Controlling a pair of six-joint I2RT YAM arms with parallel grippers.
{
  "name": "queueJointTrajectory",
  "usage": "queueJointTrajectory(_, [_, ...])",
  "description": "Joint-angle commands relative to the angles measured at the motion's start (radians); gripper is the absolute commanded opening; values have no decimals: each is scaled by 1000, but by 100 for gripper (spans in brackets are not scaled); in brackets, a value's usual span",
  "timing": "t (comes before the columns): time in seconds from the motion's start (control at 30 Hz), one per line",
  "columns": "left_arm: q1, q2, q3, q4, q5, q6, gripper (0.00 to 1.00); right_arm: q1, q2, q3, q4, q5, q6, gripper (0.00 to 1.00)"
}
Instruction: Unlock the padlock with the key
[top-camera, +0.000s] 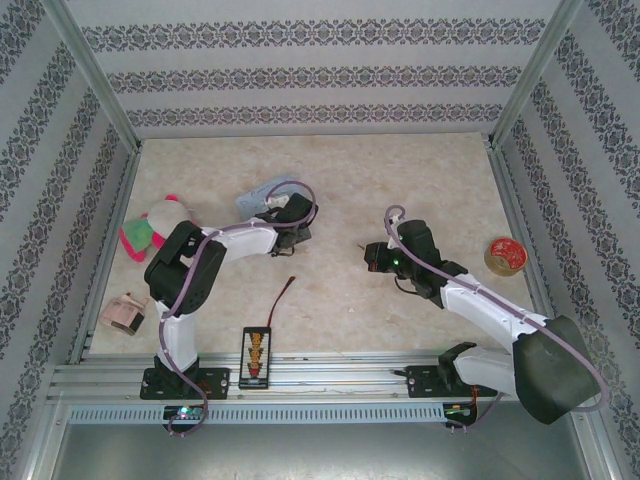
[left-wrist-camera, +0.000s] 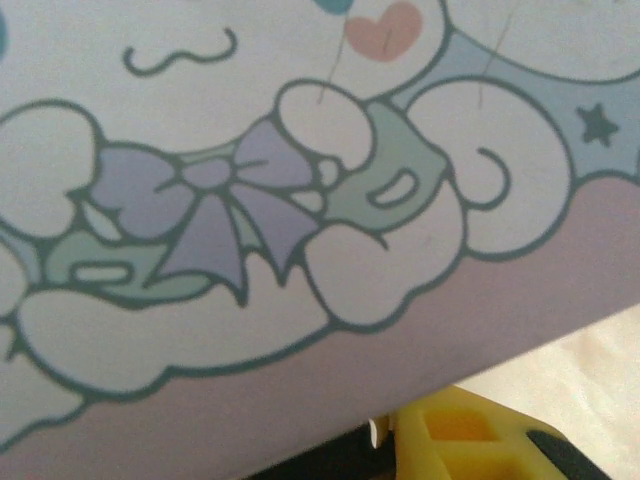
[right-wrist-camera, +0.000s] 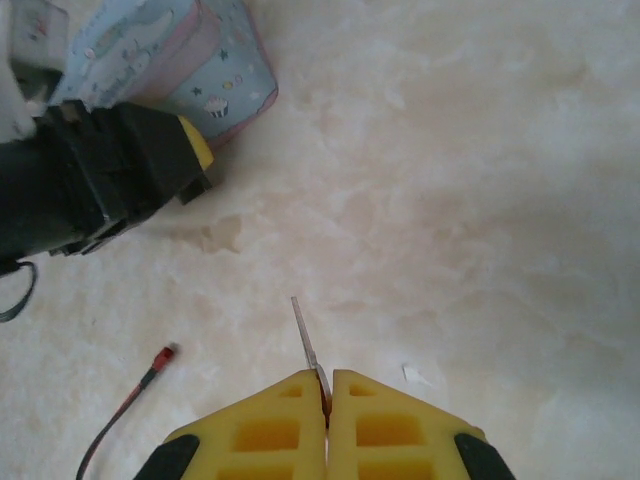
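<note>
Marbled beige tabletop (top-camera: 330, 170); damask-striped wallpaper walls (top-camera: 300, 80); aluminium frame rails (top-camera: 330, 375).

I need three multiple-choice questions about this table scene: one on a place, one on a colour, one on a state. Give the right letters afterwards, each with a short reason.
1. Where on the table does the tape roll lie?
A) far to the right
B) in the middle
C) far to the left

2. What colour is the tip of the thin wire?
A) green
B) red
C) white

3. How is the right claw?
A) wide open
B) shut on nothing
C) shut on the key

Answers:
1 A, the top view shows it near the right edge.
2 B, the right wrist view shows a red end.
3 C, the yellow fingers press together and the key sticks out between them.
</note>
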Motion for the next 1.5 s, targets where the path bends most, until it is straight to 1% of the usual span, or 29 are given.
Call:
queueJointTrajectory(0.0, [-39,-42,-5,0,53,-104,14,22,12,-60,104,31,63,0])
queueJointTrajectory(0.07, [-68,-39,-2,8,52,-121,16,36,19,-85,133,47,74,0])
queueJointTrajectory(0.17, [-109,-29,7,-19,21,-141,18,47,27,-118,179,67,95,0])
queueJointTrajectory(0.27, [-126,-15,1,-45,3,-155,22,50,30,-142,206,89,109,0])
queueJointTrajectory(0.4, [-134,5,-3,-74,8,-153,31,52,31,-155,210,102,109,0])
queueJointTrajectory(0.43, [-135,9,-5,-76,10,-151,35,52,34,-155,209,102,107,0])
queueJointTrajectory(0.5, [-136,18,-2,-80,9,-146,46,52,42,-155,213,103,107,0])
queueJointTrajectory(0.53, [-136,22,3,-84,6,-142,49,52,47,-155,218,103,107,0])
queueJointTrajectory(0.67, [-135,34,29,-98,-21,-127,53,52,65,-161,240,108,114,0])
queueJointTrajectory(0.73, [-135,40,44,-111,-44,-120,57,52,72,-158,243,109,114,0])
queueJointTrajectory(0.93, [-135,61,81,-143,-118,-130,57,49,80,-154,251,117,107,0])
queueJointTrajectory(1.13, [-134,104,139,-203,-191,-165,53,34,83,-146,262,109,100,0])
queueJointTrajectory(1.33, [-135,100,121,-129,-217,-126,52,26,83,-142,274,105,96,0])
queueJointTrajectory(1.47, [-135,99,107,-91,-249,-85,44,21,91,-141,279,104,98,0])
